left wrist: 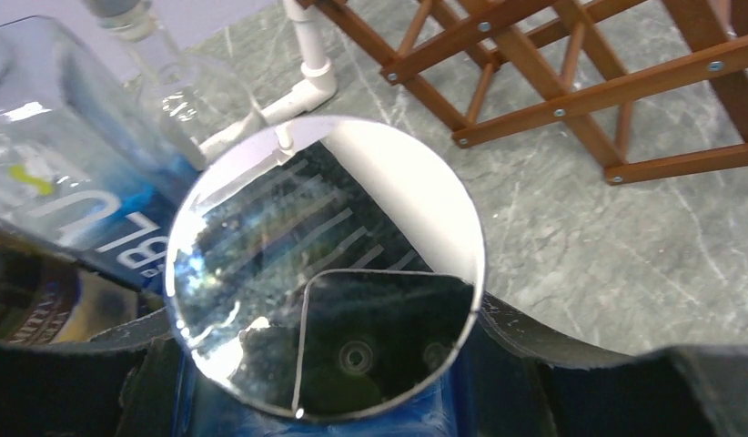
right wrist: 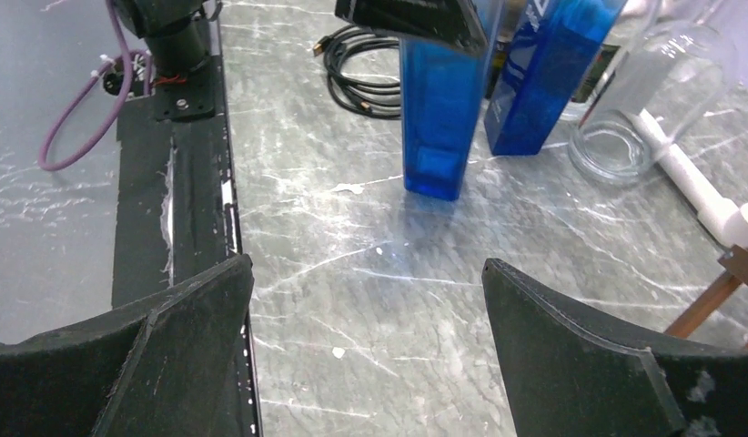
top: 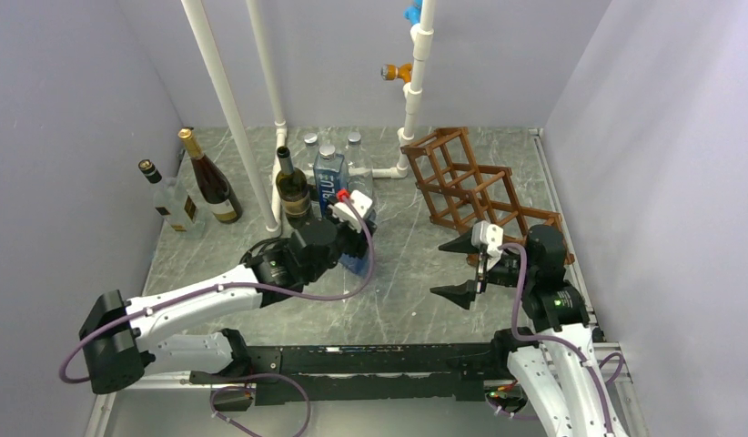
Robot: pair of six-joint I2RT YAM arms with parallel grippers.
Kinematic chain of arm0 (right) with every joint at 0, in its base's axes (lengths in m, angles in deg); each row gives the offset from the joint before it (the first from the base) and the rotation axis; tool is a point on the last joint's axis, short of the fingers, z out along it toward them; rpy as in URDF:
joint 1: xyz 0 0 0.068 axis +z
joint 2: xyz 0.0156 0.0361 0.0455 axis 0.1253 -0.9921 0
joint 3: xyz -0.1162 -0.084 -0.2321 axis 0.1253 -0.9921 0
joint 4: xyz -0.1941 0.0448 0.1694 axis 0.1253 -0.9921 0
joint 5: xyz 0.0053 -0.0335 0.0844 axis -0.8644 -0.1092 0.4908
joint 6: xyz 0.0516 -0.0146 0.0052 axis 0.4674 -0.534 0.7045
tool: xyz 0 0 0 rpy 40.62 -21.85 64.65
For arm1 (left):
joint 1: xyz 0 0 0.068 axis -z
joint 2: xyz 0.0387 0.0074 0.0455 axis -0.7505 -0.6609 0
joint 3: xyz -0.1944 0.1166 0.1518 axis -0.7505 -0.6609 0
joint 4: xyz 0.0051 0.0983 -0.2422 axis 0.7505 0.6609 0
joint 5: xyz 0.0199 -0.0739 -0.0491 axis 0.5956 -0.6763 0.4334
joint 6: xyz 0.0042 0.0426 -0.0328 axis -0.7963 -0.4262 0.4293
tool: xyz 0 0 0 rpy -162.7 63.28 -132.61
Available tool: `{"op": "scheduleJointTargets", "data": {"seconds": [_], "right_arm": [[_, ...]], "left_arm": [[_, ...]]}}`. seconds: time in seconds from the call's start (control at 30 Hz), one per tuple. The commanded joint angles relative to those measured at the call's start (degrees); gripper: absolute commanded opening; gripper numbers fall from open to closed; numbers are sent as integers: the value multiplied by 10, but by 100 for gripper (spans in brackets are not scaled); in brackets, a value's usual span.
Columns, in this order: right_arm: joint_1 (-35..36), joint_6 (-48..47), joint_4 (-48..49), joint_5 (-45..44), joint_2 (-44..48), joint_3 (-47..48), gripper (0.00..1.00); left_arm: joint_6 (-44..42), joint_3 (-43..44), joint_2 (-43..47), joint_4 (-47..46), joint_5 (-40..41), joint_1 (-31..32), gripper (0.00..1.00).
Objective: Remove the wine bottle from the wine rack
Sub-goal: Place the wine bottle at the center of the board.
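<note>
While upright, bottle [right wrist: 434,109] in left tool [top: 354,244]

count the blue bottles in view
2. One blue square glass bottle is held by the left end effector; a second blue bottle stands behind it, beside clear glass bottles. More may be hidden.

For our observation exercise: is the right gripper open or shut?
Open: the right gripper has its fingers wide apart, only table between them.

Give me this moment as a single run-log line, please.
left pincer: shut on tall blue glass bottle | right pincer: open, empty | reddish-brown wooden lattice wine rack: no bottle visible
</note>
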Motion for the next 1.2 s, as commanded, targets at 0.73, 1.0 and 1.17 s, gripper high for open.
{"op": "scheduleJointTargets", "data": {"seconds": [0.73,1.0,1.17], "right_arm": [[-71,16,-156,-137,-99,204,100],[-120,19,-160,-120,-113,230,100],[-153,28,-145,-79,-107,208,100]], "left_arm": [[39,-29,98,-18,-156,-176,0],[56,-25,103,4,-153,-185,5],[59,-28,114,14,-151,-185,17]]}}
